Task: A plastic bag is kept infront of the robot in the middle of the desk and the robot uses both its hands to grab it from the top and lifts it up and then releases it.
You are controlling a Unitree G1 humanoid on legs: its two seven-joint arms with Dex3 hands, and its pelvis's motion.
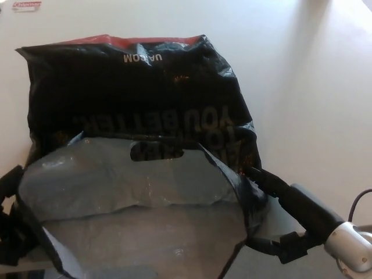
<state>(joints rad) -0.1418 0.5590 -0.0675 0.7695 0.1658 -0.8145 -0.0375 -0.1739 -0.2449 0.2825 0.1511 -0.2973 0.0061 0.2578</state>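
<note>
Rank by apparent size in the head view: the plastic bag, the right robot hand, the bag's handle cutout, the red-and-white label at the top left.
1. plastic bag
2. right robot hand, enlarged by nearness to the camera
3. handle cutout
4. label
</note>
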